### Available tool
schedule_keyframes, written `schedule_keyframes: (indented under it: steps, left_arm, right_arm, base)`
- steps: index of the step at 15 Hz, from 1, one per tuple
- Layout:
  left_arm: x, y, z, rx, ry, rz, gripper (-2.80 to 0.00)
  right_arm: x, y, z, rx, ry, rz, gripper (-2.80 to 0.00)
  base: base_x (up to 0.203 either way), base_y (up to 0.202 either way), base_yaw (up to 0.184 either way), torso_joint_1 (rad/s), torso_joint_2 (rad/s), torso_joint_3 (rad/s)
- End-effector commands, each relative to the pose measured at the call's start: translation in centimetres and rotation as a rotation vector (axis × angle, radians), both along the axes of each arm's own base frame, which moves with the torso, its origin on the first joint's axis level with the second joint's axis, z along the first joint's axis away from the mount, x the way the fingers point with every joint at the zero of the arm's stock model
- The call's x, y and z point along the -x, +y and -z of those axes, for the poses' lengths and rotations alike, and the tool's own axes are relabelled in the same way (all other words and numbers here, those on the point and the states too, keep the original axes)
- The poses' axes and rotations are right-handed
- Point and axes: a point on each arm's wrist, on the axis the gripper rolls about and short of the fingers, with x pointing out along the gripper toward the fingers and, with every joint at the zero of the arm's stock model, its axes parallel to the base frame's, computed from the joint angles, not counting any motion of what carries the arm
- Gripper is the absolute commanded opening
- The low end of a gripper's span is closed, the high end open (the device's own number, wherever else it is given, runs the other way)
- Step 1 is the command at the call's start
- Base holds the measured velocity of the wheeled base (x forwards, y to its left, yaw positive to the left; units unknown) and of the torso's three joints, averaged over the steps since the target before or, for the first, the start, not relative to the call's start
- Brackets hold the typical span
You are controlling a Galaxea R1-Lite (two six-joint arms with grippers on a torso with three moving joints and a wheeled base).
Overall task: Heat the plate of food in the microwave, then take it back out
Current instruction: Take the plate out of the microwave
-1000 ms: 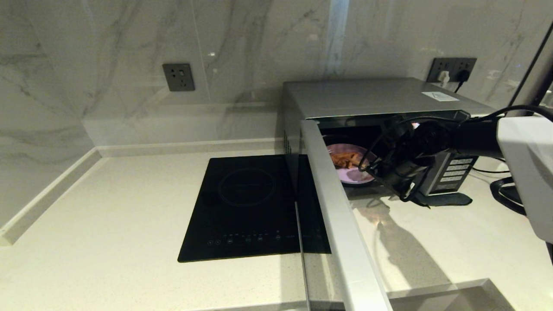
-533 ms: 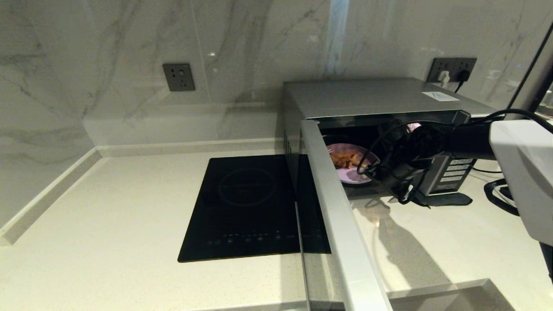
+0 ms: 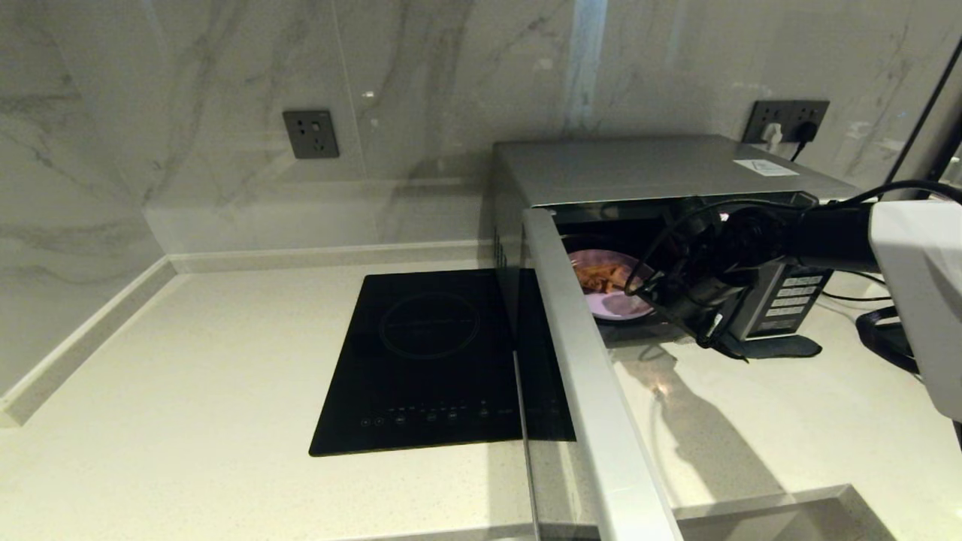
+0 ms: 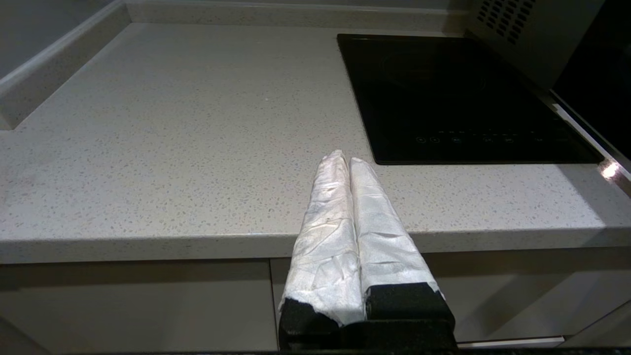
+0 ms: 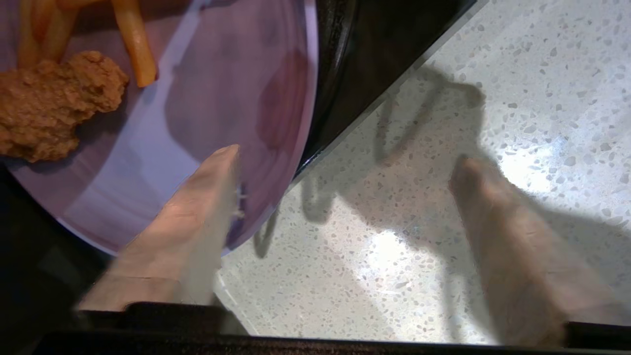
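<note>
The microwave [image 3: 646, 169] stands at the back right with its door [image 3: 579, 361] swung wide open toward me. The plate of food [image 3: 612, 302] lies inside, at the front of the cavity. In the right wrist view the lilac plate [image 5: 217, 84] carries a fried chicken piece [image 5: 49, 103] and fries [image 5: 133, 44]. My right gripper [image 3: 665, 297] is at the microwave mouth, open [image 5: 345, 158]. One finger [image 5: 207, 197] lies over the plate's near rim and the other finger [image 5: 498, 231] hangs over the counter. My left gripper [image 4: 345, 158] is shut and empty at the counter's front edge.
A flat black induction hob [image 3: 436, 353] lies left of the open door. The speckled counter [image 3: 188, 391] runs to a raised ledge at the left. Wall sockets [image 3: 310, 134] and a plugged cable [image 3: 797, 135] are at the back. A black cable loop [image 3: 879, 338] lies right of the microwave.
My right arm has stayed at the plate's near rim. The plate and the door have not moved.
</note>
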Motion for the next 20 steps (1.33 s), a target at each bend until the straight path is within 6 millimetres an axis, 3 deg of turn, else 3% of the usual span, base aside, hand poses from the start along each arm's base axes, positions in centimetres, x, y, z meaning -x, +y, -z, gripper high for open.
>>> schedule_keyframes:
  steps: [1, 12, 16, 20]
  left_arm:
    - [0.0, 0.0, 0.0, 0.001, 0.001, -0.001, -2.80]
    - [0.0, 0.0, 0.0, 0.001, 0.001, -0.001, -2.80]
    - [0.0, 0.0, 0.0, 0.002, 0.001, -0.001, -2.80]
    - [0.0, 0.0, 0.0, 0.001, 0.001, -0.001, -2.80]
  right_arm:
    - [0.1, 0.1, -0.1, -0.004, 0.002, 0.001, -2.80]
    - [-0.4, 0.3, 1.4, -0.010, 0.036, 0.000, -2.80]
    - [-0.1, 0.2, 0.8, -0.014, 0.024, 0.003, -2.80]
    - [0.9, -0.1, -1.2, -0.002, 0.005, 0.013, -2.80]
  base:
    - [0.000, 0.000, 0.000, 0.000, 0.00, 0.000]
    - [0.000, 0.000, 0.000, 0.000, 0.00, 0.000]
    - [0.000, 0.000, 0.000, 0.000, 0.00, 0.000]
    - [0.000, 0.000, 0.000, 0.000, 0.00, 0.000]
